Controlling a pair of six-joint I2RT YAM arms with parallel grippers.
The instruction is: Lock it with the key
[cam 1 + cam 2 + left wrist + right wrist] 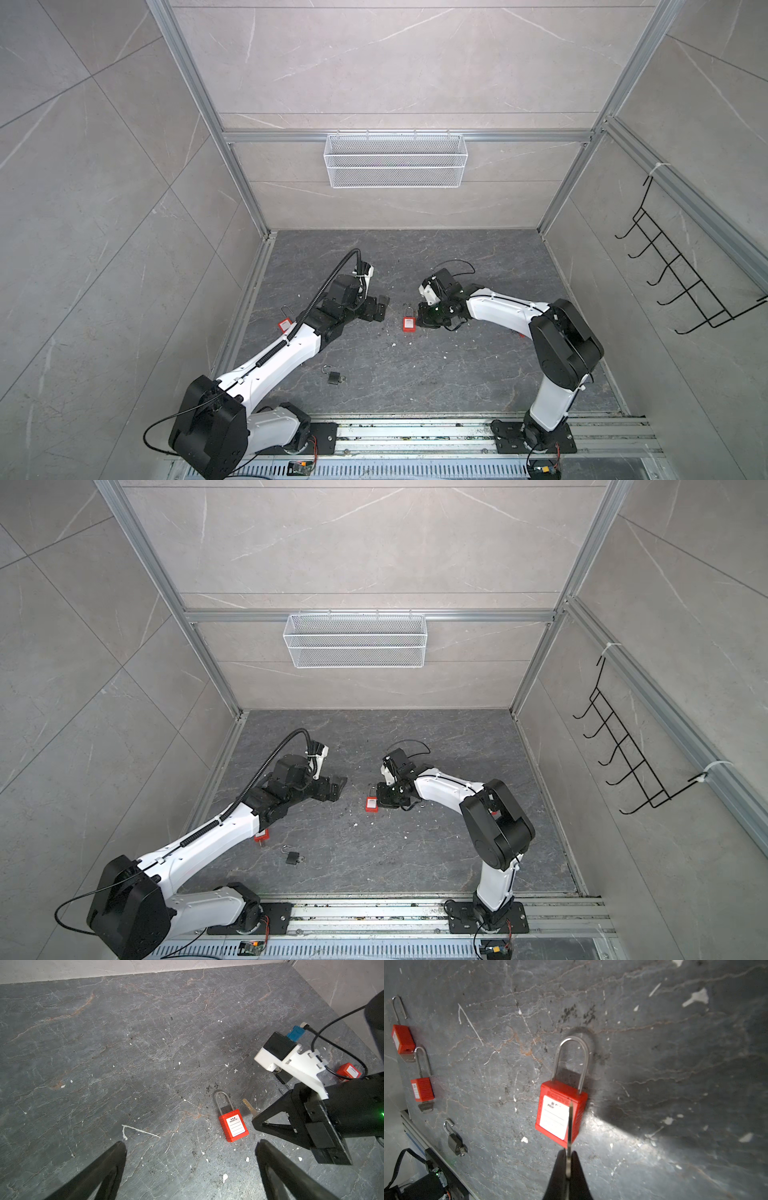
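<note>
Key [569, 1124] is pinched by its head between the closed fingertips of the right hand [568, 1155], and the right wrist view shows it edge-on. Its blade runs out from the tips nearly along the long axis of the red padlock [553, 1118], tip toward the shackle end, and crosses the white label in that view. In the left wrist view the brass-coloured blade [249, 1108] juts from the right hand [255, 1121] just beside the red padlock [233, 1126]. A gap shows between blade and red body, so it is not in the lock. In both top views the red padlock [409, 323] [372, 804] lies flat on the worktop [457, 374] at the middle of the frame. Its long axis runs nearly up-and-down in the frame, shackle toward the upper edge, and both shackle legs meet the body. The right hand [423, 316] is just right of it. The left hand [380, 308] hangs left of the padlock and apart from it, jaws spread wide, holding nothing. Its fingers [119, 1149] frame bare worktop in the left wrist view. Farther left a second red padlock [284, 324] shows partly behind the left arm. A small dark padlock [333, 377], shackle swung open, lies lower in the frame.
</note>
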